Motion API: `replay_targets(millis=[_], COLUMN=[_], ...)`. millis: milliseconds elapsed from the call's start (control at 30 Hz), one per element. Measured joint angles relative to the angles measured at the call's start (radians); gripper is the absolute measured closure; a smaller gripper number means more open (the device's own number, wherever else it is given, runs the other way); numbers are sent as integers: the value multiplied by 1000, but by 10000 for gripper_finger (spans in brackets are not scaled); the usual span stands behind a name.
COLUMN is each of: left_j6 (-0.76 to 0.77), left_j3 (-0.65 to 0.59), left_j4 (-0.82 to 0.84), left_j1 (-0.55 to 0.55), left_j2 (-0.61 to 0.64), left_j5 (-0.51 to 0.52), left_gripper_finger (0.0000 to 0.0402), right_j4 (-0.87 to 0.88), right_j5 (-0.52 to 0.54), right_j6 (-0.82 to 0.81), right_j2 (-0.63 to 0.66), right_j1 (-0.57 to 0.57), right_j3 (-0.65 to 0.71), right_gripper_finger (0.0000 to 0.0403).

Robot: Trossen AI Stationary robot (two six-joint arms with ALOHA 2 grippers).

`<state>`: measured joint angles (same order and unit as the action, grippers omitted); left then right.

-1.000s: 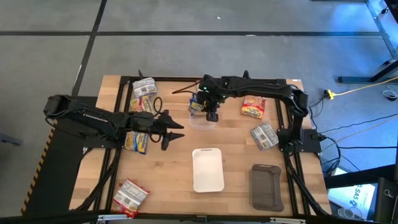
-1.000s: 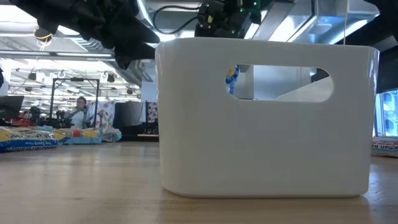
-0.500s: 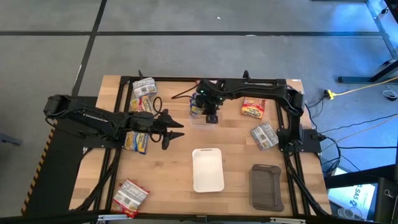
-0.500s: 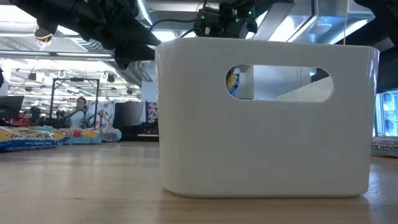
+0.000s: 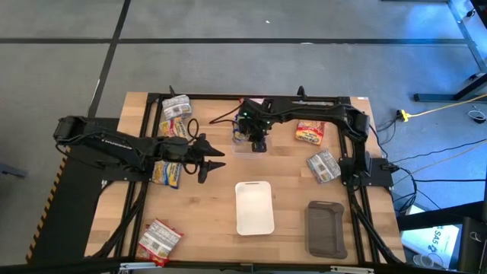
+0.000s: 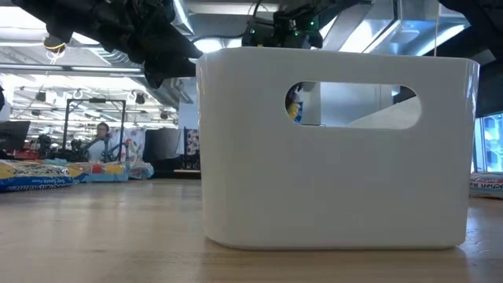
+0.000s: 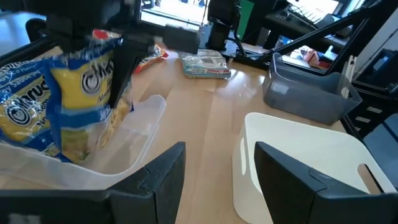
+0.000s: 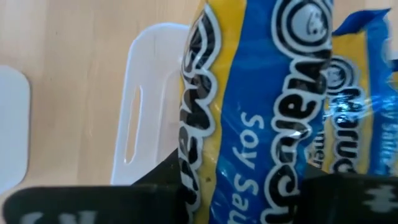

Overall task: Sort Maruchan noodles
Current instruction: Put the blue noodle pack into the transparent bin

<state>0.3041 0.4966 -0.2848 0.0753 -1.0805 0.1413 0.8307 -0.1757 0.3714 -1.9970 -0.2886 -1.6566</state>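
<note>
My right gripper (image 5: 257, 138) is shut on a blue-yellow Maruchan packet (image 8: 249, 93) over a clear plastic bin (image 5: 247, 146) near the table's far middle. The packet (image 7: 84, 102) hangs down into the bin beside another blue-yellow packet (image 8: 364, 118). Through the white tray's slot in the low view, a bit of the packet (image 6: 294, 104) shows. My left gripper (image 5: 215, 158) waits open, left of the bin, above the table. Loose packets lie flat on the table: silver-grey ones (image 5: 176, 107) (image 5: 323, 165), a red-orange one (image 5: 310, 131) and others (image 5: 167, 172) (image 5: 158, 238). My right gripper pinches the blue-yellow packet between its two fingers by its upper end (image 7: 102, 38), coming from above and pointing down. The packet hangs upright below the fingers with its lower part inside the clear bin (image 7: 140, 134); whether it touches the bin's floor cannot be told.
A white rounded tray (image 5: 254, 207) stands at the near middle and a dark grey tray (image 5: 326, 227) to its right. Bare wood lies between the trays and the bin. In the low view a person (image 6: 100, 140) sits far behind the table.
My right gripper, with the packet, has moved a little down over the clear bin. The left arm has kept still.
</note>
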Motion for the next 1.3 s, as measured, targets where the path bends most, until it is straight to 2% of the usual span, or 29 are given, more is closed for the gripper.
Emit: replay_targets(millis=[200,700,833,1100,1300], left_j6=[0,-1,-1,-1,-1], left_j3=[0,0,0,0,0], left_j4=[0,0,0,-1,-1], left_j1=[0,0,0,0,-1], left_j2=[0,0,0,0,0], left_j5=[0,0,0,0,0], left_gripper_finger=[216,216,216,216,216], right_j4=[10,-49,-52,-24,-12], right_j5=[11,7,3,65,131], right_j6=[1,1,0,0,-43], right_j2=[-48,-77,-96,-98,-50], right_j1=[0,0,8,23,27], right_j3=[0,0,-1,-11,-38], right_gripper_finger=[305,282,256,172,153])
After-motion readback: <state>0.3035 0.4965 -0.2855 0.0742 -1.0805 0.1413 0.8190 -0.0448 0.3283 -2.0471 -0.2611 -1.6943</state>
